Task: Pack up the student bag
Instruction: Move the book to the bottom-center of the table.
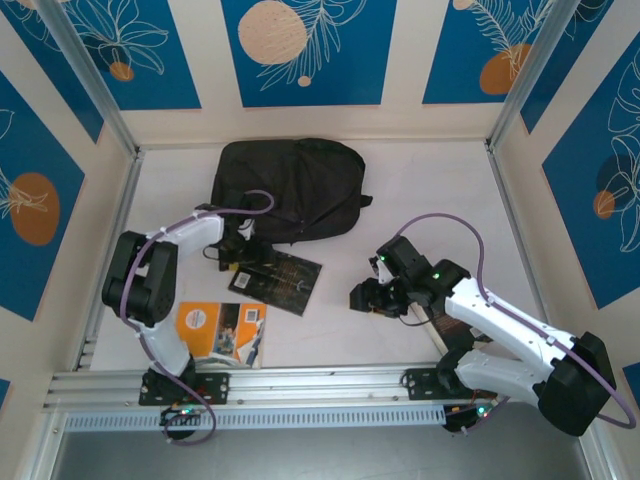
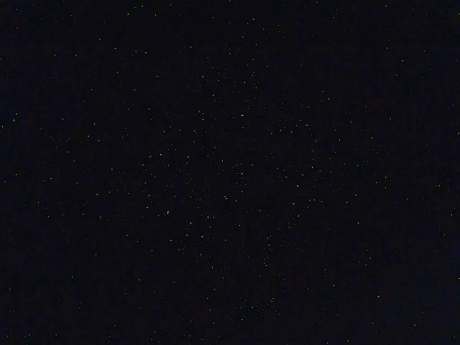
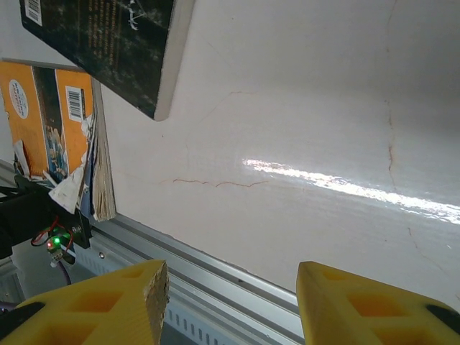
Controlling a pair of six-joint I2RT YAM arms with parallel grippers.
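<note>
Your student bag [image 1: 290,188] lies flat at the far middle of the white table [image 1: 430,200]. Your left gripper [image 1: 243,248] sits at the bag's near edge, just over the far corner of the dark book with gold print [image 1: 285,280]. From above you cannot tell whether its jaws are apart or closed, and its own wrist camera is too dark to help. An orange book [image 1: 222,332] lies by the left arm's base, near the dark book. Your right gripper [image 1: 373,297] hovers over bare table, to the right of the dark book and well apart from the bag. Its yellow fingers [image 3: 122,305] stand parted with nothing between them.
</note>
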